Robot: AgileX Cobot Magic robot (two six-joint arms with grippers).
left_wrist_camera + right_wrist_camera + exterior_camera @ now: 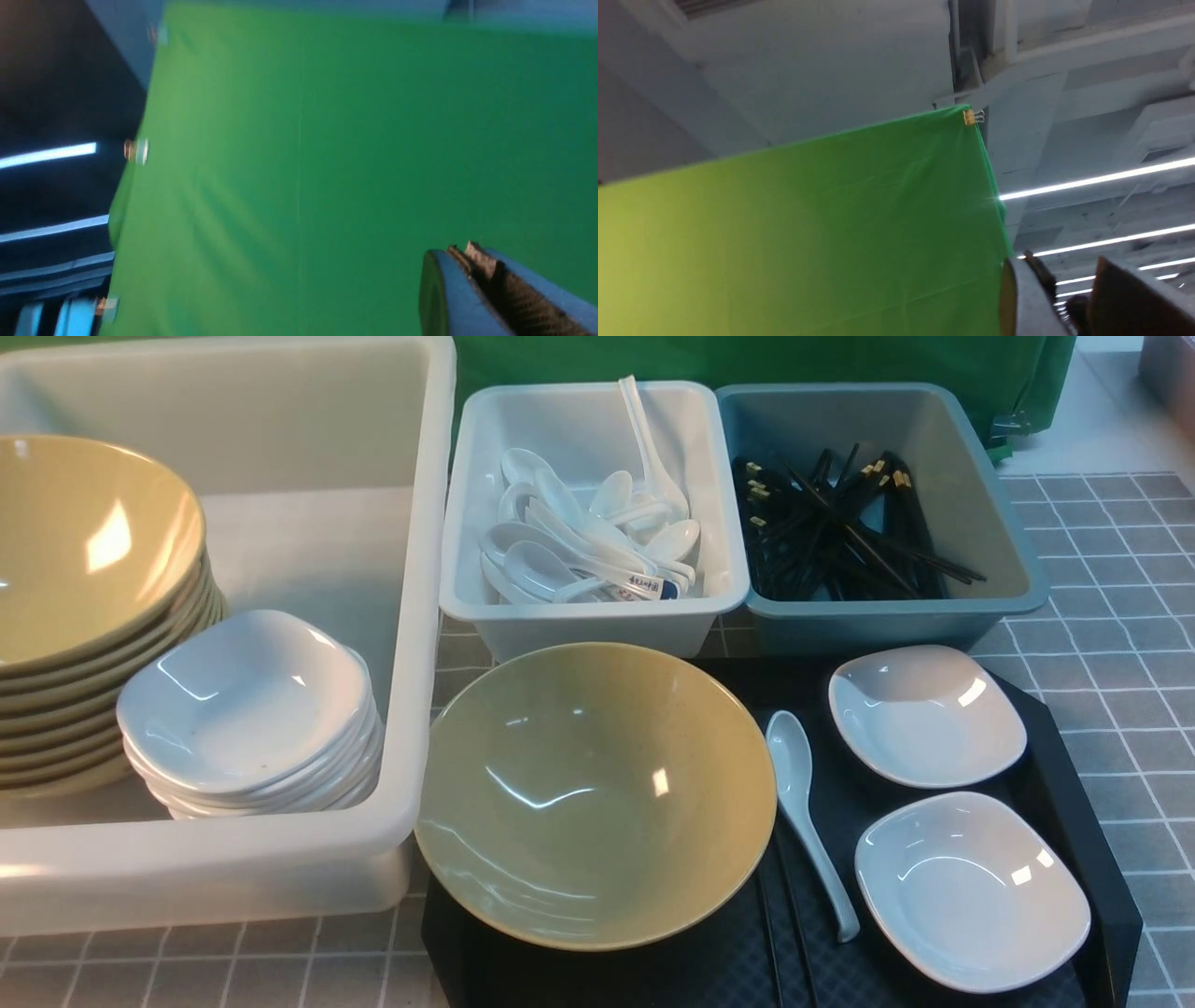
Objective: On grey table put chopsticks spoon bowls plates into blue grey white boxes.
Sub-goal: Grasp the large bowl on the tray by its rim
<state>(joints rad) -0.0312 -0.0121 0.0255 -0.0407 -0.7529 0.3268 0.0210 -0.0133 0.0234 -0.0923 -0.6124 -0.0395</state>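
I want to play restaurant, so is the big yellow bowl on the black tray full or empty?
Empty: the bowl's shiny bare inside shows.

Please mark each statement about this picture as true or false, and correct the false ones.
1. The black tray holds two white plates. True.
2. The spoon lies inside the yellow bowl. False: it lies beside the bowl, on the tray.
3. The blue box contains chopsticks. True.
4. The stacked plates are in the grey box. False: they are in the large white box.
5. The left gripper is shut. True.
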